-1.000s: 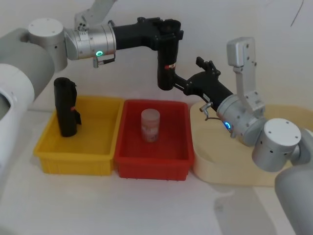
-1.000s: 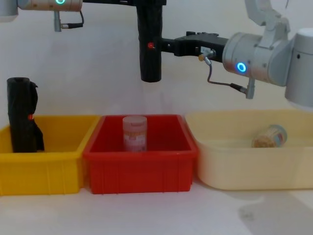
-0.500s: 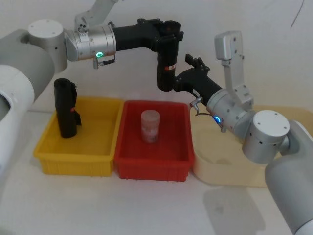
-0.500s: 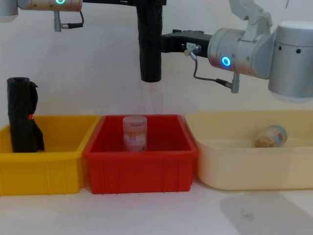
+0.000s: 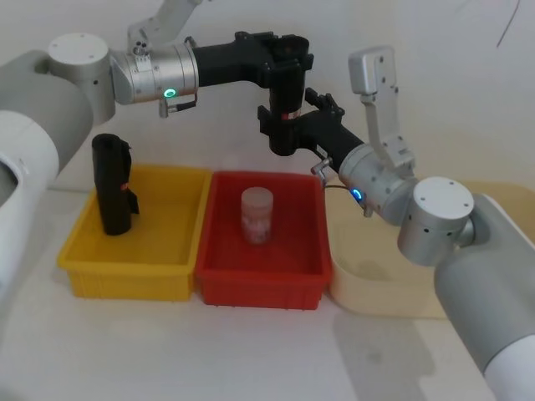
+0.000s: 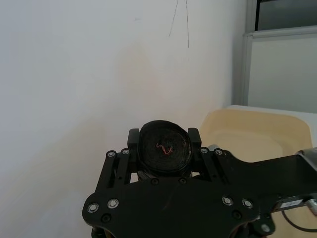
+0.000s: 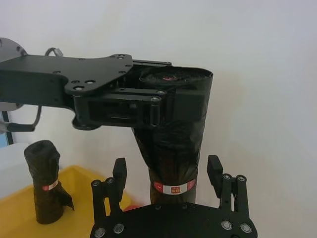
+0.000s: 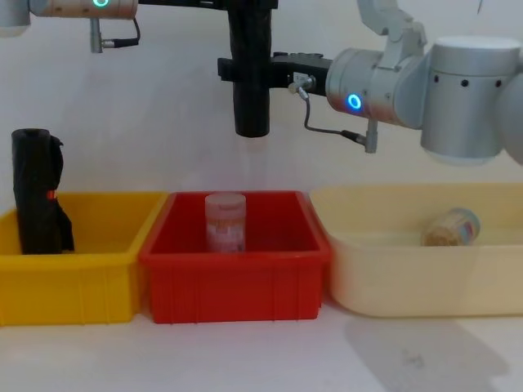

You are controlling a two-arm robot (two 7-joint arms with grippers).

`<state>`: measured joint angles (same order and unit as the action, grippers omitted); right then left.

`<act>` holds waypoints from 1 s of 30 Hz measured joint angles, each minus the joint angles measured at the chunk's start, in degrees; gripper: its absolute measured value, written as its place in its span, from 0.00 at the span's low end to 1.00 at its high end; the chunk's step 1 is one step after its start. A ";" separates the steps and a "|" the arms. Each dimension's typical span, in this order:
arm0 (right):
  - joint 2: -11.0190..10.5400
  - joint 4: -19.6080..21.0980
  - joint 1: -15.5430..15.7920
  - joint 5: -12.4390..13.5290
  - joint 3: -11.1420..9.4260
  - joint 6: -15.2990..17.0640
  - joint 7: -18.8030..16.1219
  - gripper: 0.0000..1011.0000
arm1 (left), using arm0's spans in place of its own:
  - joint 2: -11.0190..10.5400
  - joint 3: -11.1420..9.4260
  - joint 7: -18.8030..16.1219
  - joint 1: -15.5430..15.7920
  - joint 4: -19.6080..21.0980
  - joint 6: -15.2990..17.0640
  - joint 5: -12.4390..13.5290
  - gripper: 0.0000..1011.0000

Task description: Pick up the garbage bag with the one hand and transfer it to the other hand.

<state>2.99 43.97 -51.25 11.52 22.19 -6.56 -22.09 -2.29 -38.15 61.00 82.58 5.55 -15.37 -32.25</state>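
Your left gripper [image 5: 287,60], the one with the green ring at its wrist, is clenched on the top end of the garbage bag [image 5: 286,93]. It holds the roll upright in the air, above the red bin [image 5: 259,280].

Your right gripper [image 7: 167,166], with the blue ring at its wrist, reaches in from the right and straddles the roll lower down. The red-and-white label [image 7: 173,187] lies between its fingers [image 7: 119,171]. Its jaws are released: in the right wrist view one finger stands on each side of the roll, with a gap between finger and plastic.

Under the roll, a pale jar [image 5: 257,215] stands upright in the red bin. The yellow bin [image 5: 159,267] sits against the red bin's left side, and a second, lumpier black roll [image 5: 111,184] stands upright at its far left end. On the red bin's right sits a cream tub [image 8: 409,294] with a small jar [image 8: 451,227] lying on its side in it. All three containers rest on the white table [image 5: 167,351].
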 joint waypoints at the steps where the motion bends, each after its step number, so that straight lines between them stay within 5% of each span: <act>1: 0.14 -0.54 -0.29 -0.04 0.00 -0.28 0.03 0.99 | 0.01 0.00 0.00 0.00 0.00 0.00 0.00 0.55; 30: 5.06 -18.59 -9.95 -0.94 -1.45 -8.10 0.59 0.99 | 0.00 0.00 0.00 0.00 0.00 0.00 0.00 0.55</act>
<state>8.05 25.38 -61.20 10.58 20.74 -14.66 -21.50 -2.28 -38.14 61.00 82.58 5.55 -15.37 -32.25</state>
